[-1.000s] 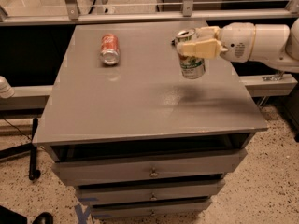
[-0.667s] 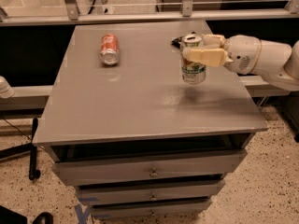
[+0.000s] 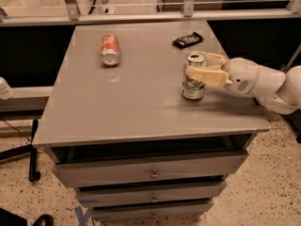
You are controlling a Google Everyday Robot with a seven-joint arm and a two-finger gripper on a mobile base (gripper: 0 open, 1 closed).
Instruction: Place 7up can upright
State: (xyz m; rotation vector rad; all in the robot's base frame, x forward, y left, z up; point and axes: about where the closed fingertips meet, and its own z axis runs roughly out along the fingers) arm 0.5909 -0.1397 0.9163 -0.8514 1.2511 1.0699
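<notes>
The 7up can (image 3: pixel 193 85), silver-white with green lettering and a silver top, stands upright on the grey table top (image 3: pixel 136 102) at the right side, its base on the surface. My gripper (image 3: pixel 198 64) reaches in from the right. Its tan fingers (image 3: pixel 207 75) sit on either side of the can's upper part and are closed on it. The white arm (image 3: pixel 258 81) extends off past the table's right edge.
An orange-red can (image 3: pixel 109 49) lies on its side at the back left of the table. A black snack bar (image 3: pixel 187 40) lies at the back right, behind the 7up can. Drawers (image 3: pixel 150 173) are below the top. A railing runs behind the table.
My gripper has moved down and slightly right with the 7up can, bringing it from above the table onto the surface. The black snack bar behind it now shows.
</notes>
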